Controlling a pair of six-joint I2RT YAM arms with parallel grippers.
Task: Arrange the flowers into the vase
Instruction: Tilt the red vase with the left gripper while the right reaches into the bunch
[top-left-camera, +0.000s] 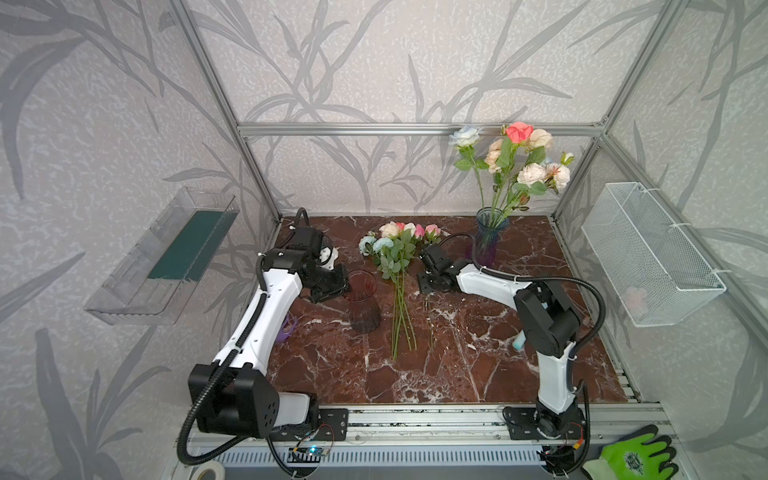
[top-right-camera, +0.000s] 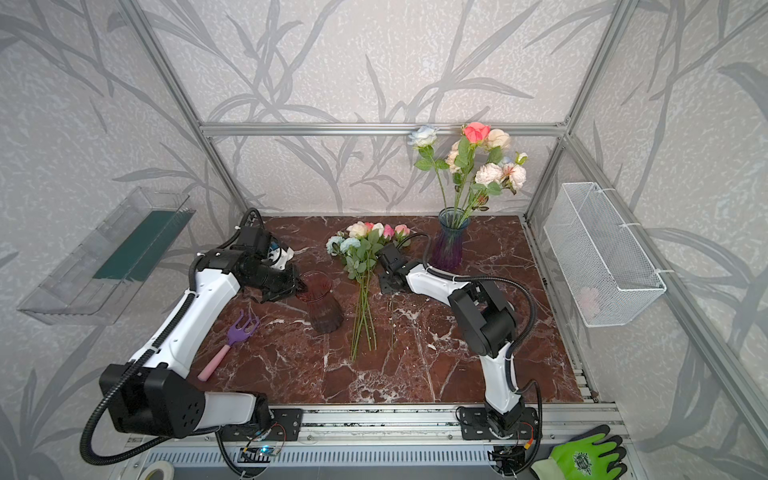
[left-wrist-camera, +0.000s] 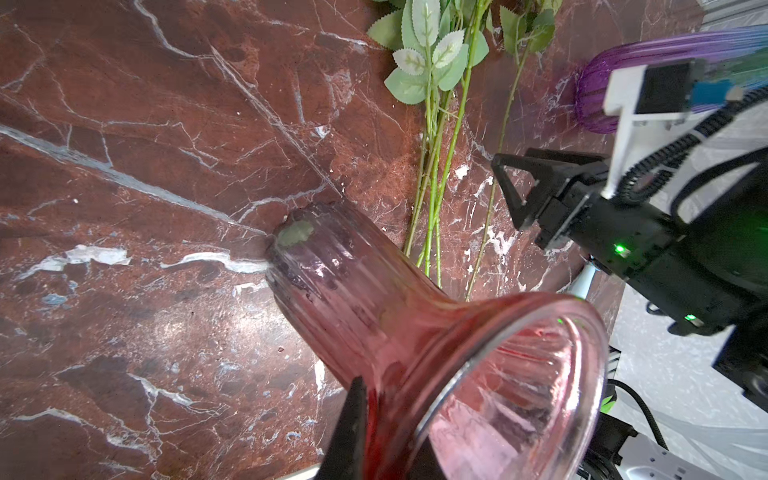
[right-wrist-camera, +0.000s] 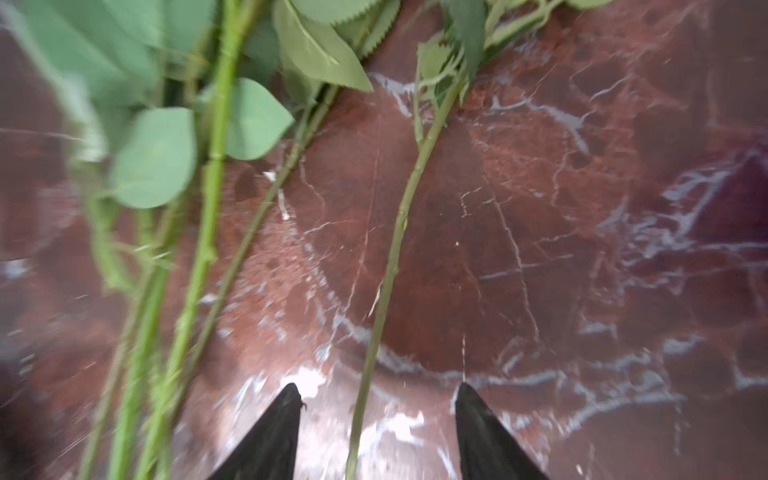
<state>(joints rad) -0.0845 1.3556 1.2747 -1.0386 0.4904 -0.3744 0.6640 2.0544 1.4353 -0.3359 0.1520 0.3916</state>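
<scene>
A pink glass vase (top-left-camera: 364, 307) (left-wrist-camera: 374, 299) stands on the marble table (top-left-camera: 457, 365), left of centre. My left gripper (top-left-camera: 347, 291) (left-wrist-camera: 390, 411) pinches its rim, with one finger outside the wall and the other inside. Loose flowers (top-left-camera: 397, 253) (top-right-camera: 363, 257) lie in a bunch beside it, heads toward the back. A single stem (right-wrist-camera: 390, 266) lies apart on the right. My right gripper (top-left-camera: 426, 291) (right-wrist-camera: 378, 388) hangs open over it, a finger on either side. A purple-blue vase (top-left-camera: 490, 241) at the back right holds several flowers (top-left-camera: 515, 158).
A purple toy rake (top-right-camera: 235, 336) with a pink handle lies by the left arm. A clear tray (top-left-camera: 166, 257) hangs on the left wall and a white wire basket (top-left-camera: 648, 253) on the right wall. A green glove (top-left-camera: 636, 457) lies off the table's front right.
</scene>
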